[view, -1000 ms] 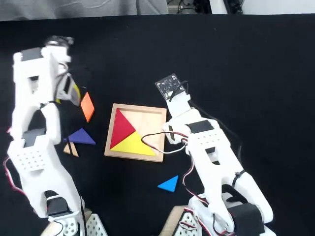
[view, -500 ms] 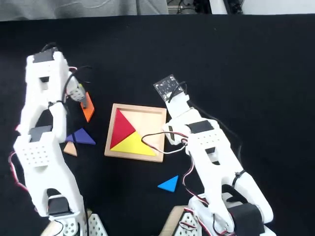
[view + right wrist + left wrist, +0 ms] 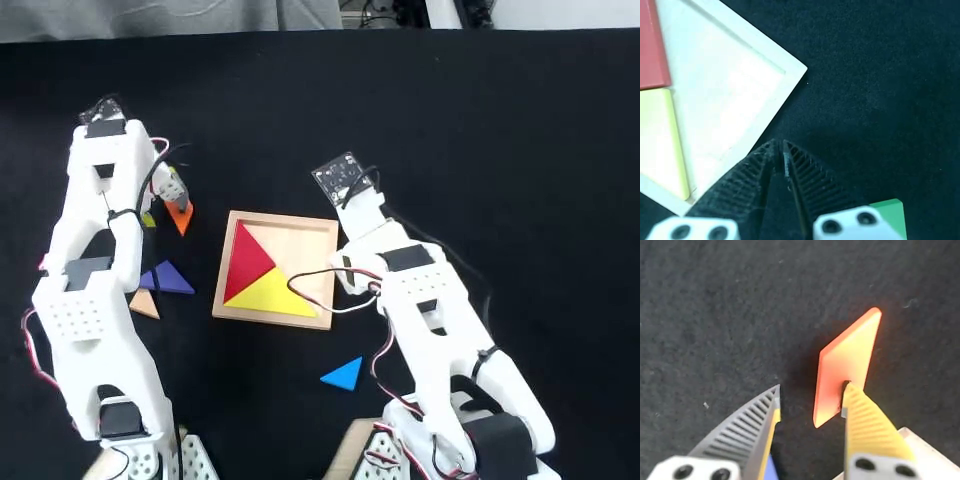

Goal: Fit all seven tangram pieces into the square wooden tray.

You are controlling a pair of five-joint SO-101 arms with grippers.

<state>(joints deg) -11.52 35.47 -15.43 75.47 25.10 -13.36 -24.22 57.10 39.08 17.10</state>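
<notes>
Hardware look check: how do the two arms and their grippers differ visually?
Left arm and right arm: white shells, black servos, exposed thin cables. Left gripper: one grey and one yellow ribbed finger. Right gripper: black ribbed fingers. Right arm carries a small black circuit board at the wrist.

We see the right gripper point(image 3: 784, 150) with its black fingers pressed together, the tips at the edge of the wooden tray point(image 3: 740, 95). With the fingers pointing to twelve, the red piece point(image 3: 650, 50) lies at ten, the yellow piece point(image 3: 657, 145) at nine and the green piece point(image 3: 888, 215) at four o'clock.

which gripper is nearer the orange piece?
Left. The left gripper is open over the orange piece, one finger at its edge; the right gripper is shut by the tray, farther off.
</notes>
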